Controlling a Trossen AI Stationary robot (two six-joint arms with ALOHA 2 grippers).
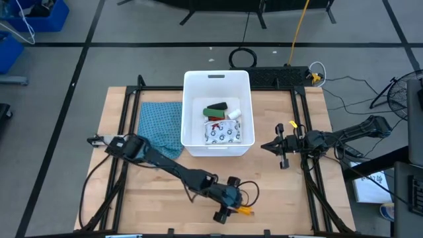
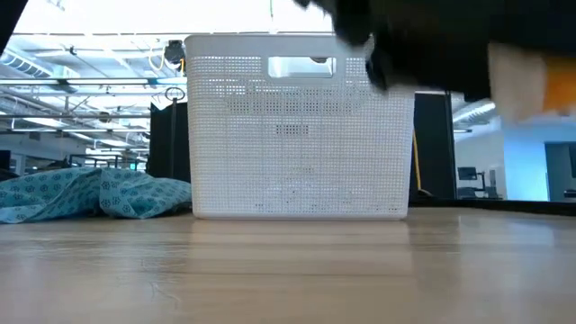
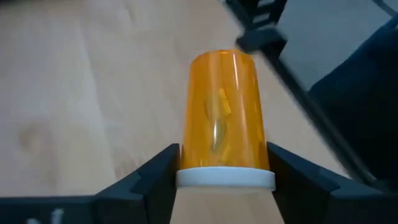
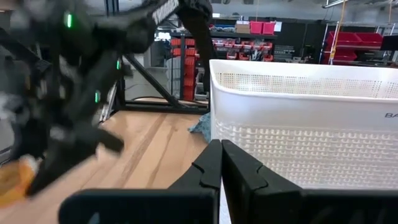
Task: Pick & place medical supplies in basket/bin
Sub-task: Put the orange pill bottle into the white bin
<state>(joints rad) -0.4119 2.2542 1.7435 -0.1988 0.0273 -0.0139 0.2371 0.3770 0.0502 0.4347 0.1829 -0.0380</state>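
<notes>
From above: light wooden table [image 1: 158, 198] carrying a white rectangular plastic tub [image 1: 217, 82] at its far middle, holding a white pouch with dark pattern [image 1: 221, 133], a red roll, a white roll, a green packet [image 1: 215, 111] and a black packet [image 1: 215, 105]; a crumpled teal checked cloth [image 1: 160, 122] lies just beside the tub on the left arm's side; the left gripper [image 1: 232, 207] reaches low over the table's near edge, an orange translucent vial [image 1: 245, 211] between its fingers; the right gripper [image 1: 267, 147] waits beside the tub on the other side. From table height: the perforated tub wall [image 2: 297, 135] with its handle slot, the cloth [image 2: 90, 196] at its side, a dark blurred arm overhead. From the left wrist: the orange vial [image 3: 224, 112] with its white cap sits between the two dark fingers [image 3: 155, 177], both flanks touching the cap; a grasp on the vial, the wood close beneath. From the right wrist: the right gripper [image 4: 221, 144] clenched, fingers pressed together on nothing, near the tub wall [image 4: 311, 124]; the left arm blurred farther off, the vial [image 4: 11, 177] at its tip.
</notes>
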